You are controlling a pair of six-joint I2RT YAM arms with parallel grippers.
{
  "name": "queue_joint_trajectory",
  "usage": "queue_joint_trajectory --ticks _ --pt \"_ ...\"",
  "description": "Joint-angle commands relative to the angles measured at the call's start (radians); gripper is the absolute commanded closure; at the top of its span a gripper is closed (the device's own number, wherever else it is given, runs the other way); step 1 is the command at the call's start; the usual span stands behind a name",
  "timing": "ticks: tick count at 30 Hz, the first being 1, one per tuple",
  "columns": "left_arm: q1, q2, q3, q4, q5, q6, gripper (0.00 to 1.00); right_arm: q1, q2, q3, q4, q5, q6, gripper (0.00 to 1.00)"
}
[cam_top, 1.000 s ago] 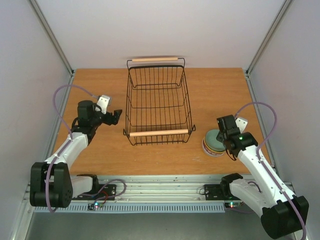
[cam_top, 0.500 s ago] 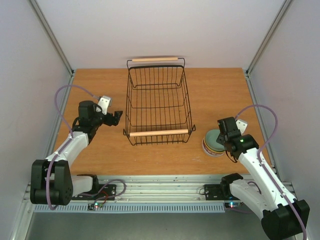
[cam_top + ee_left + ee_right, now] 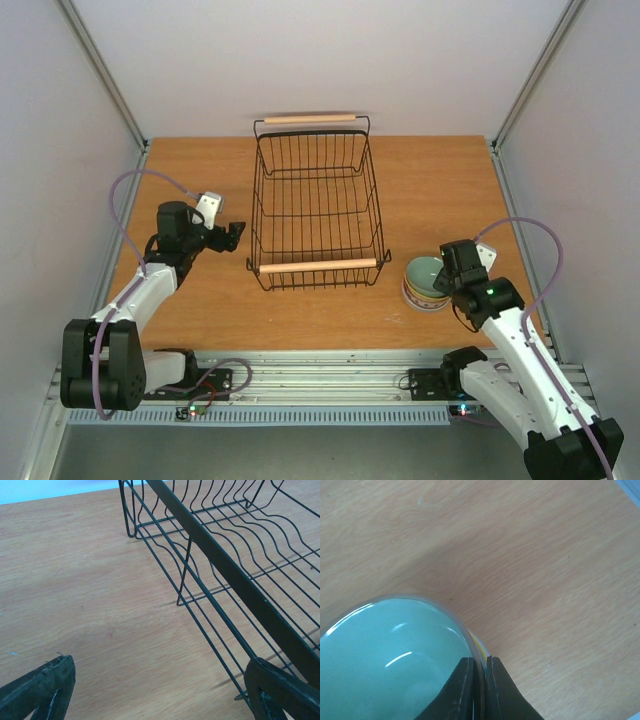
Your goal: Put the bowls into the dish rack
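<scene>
The rim of the pale green bowl (image 3: 395,650) is pinched between the almost closed fingers of the right pincer (image 3: 479,661). The bowl is seated atop the stack of bowls (image 3: 424,298) by the table's (image 3: 200,300) near edge, toward the right corner. The left pincer (image 3: 160,672) is held wide open and empty beside the dish rack (image 3: 225,575). The rest of the stack is partly hidden.

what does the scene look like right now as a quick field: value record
dish rack: on the table, no bowls in it
bowl stack: on the table, right of the rack's near right corner
pale green bowl: top of the stack
right hand: shut on the pale green bowl's rim
left hand: open, empty, left of the rack
progress: no bowl loaded yet
</scene>
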Motion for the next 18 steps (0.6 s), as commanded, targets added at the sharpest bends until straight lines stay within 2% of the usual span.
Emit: queue_joint_trajectory --ticks 1,10,18 --pt "0.005 0.002 0.01 0.02 0.01 0.0 0.07 0.001 -0.038 0.016 -0.006 -0.018 0.007 0.98" --pt "0.005 -0.019 0.016 0.001 0.017 0.013 0.07 0.001 -0.111 0.106 -0.061 0.036 -0.023 0.99" --pt "0.005 -0.047 0.059 -0.083 0.053 0.04 0.06 0.001 -0.145 0.237 -0.036 0.006 -0.084 0.99"
